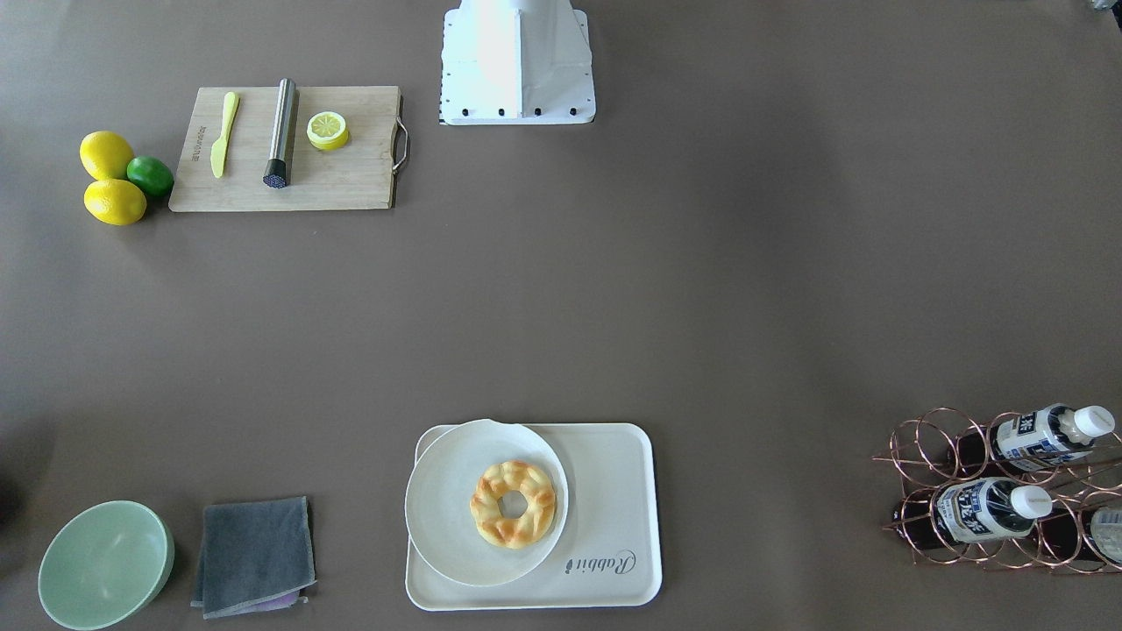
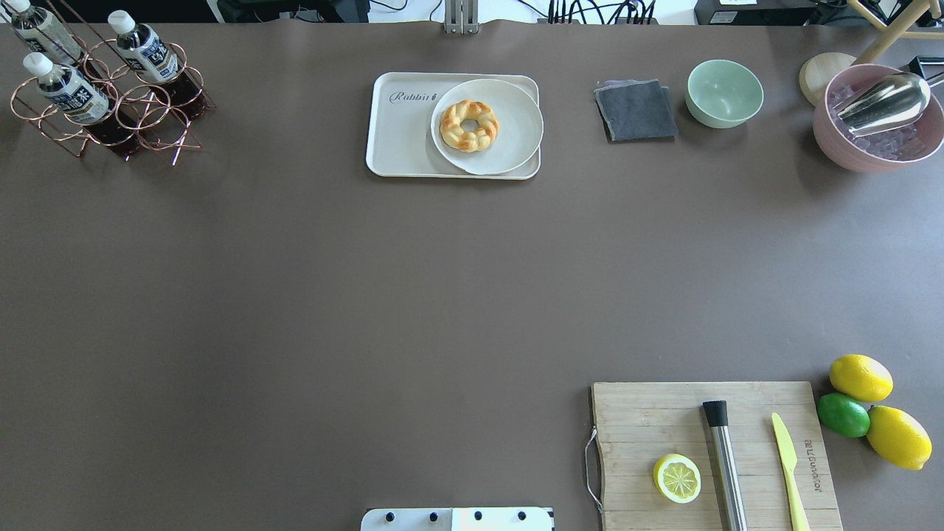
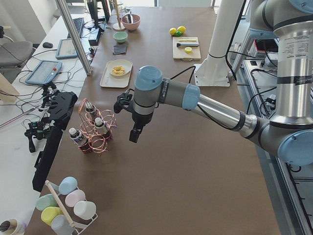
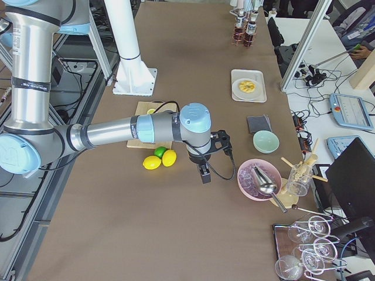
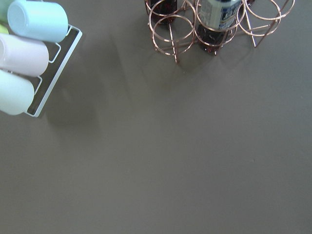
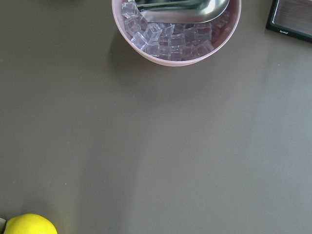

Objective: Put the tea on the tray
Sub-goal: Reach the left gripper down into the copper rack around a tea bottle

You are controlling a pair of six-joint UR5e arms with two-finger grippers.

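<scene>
Two tea bottles point(image 2: 144, 51) point(image 2: 68, 90) with dark liquid, white caps and white-and-navy labels lie in a copper wire rack point(image 2: 147, 118) at the far left corner. They also show in the front view point(image 1: 986, 508) point(image 1: 1043, 436). A third such bottle point(image 2: 40, 29) lies beside them. The cream tray point(image 2: 402, 140) marked "Rabbit" is at the far middle. My left gripper point(image 3: 133, 134) hangs over bare table near the rack, seen only in the left side view. My right gripper point(image 4: 204, 174) hangs near the lemons, seen only in the right side view. I cannot tell whether either is open or shut.
A round white plate point(image 2: 516, 140) with a twisted donut point(image 2: 469, 125) covers the tray's right part. A grey cloth point(image 2: 636, 110), green bowl point(image 2: 725, 92) and pink ice bowl point(image 2: 870, 140) stand far right. A cutting board point(image 2: 641, 420), lemons point(image 2: 861, 377) and lime point(image 2: 843, 414) are near right. A cup rack point(image 5: 34, 58) sits left.
</scene>
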